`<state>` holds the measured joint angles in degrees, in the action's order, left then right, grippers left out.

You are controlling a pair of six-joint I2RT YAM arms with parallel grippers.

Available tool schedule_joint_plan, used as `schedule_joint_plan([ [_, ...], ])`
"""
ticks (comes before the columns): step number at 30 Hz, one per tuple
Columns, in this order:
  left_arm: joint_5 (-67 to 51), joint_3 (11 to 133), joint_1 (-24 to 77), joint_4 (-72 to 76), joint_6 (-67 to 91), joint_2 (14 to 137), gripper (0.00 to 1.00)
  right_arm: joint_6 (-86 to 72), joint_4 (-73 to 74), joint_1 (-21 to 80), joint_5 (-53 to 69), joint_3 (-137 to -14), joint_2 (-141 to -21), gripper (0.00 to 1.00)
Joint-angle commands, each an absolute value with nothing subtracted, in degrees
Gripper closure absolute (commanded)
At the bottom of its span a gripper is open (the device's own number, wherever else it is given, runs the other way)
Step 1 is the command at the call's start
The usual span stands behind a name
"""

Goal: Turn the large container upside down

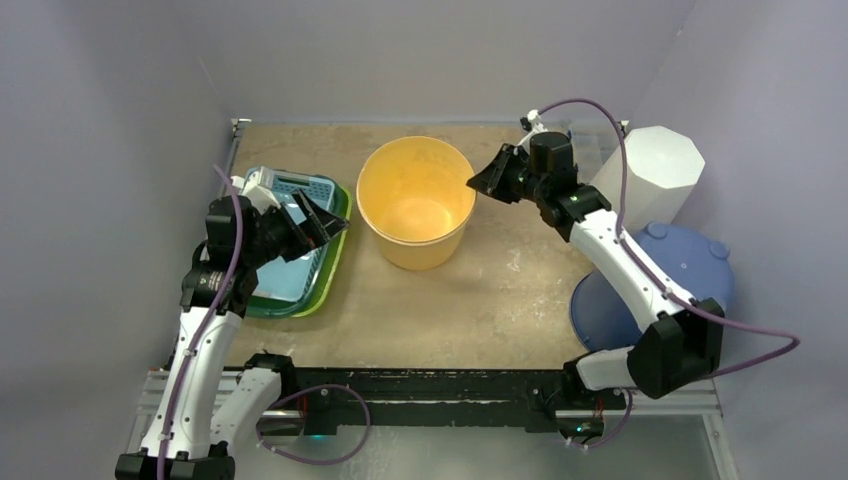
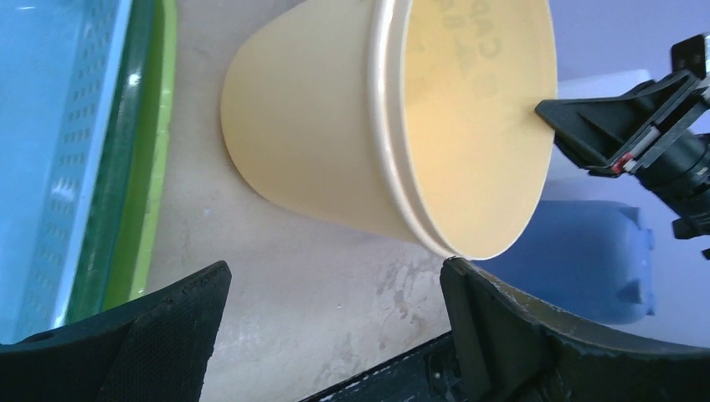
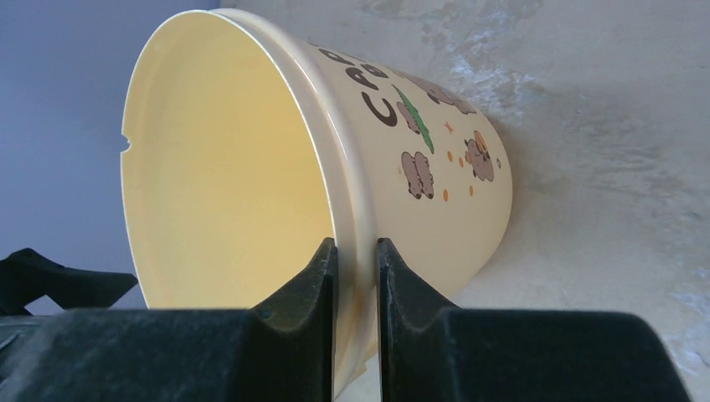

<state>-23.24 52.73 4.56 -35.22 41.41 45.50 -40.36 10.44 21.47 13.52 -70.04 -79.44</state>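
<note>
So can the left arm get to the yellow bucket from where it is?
Probably yes. The left pincer is open and faces the yellow bucket across bare table, nothing between them. The right pincer only pinches the far rim.

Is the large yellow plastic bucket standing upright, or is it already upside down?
Upright: the large yellow plastic bucket stands on its base, with its open mouth facing up.

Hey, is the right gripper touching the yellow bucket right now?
Touching. The right wrist view shows the fingers of the right gripper pinching the rim of the yellow bucket, one inside the wall and one outside, with no gap visible.
</note>
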Motion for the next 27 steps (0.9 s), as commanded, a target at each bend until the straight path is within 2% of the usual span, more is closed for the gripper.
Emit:
schedule_joint_plan([
  [1,-30.38,54.52,4.35,-26.51,44.96,45.44,0.05,-35.47,13.53,21.71,9.13,-70.14,-73.88,0.94],
  [8,-29.99,54.99,5.91,-24.46,45.82,47.51,0.08,-32.14,19.75,21.71,6.67,-69.65,-69.26,0.94],
  [12,-20.22,55.13,15.36,-24.98,45.75,50.13,0.10,-30.60,21.98,21.71,6.68,-70.14,-67.76,0.94],
  [15,-16.26,53.60,21.48,-21.72,48.33,51.62,0.16,-29.79,23.08,21.80,6.94,-70.40,-67.01,0.94],
  [27,-14.55,51.04,22.63,-19.60,47.88,53.25,0.24,-27.68,24.42,21.88,11.77,-70.37,-65.34,0.94],
])
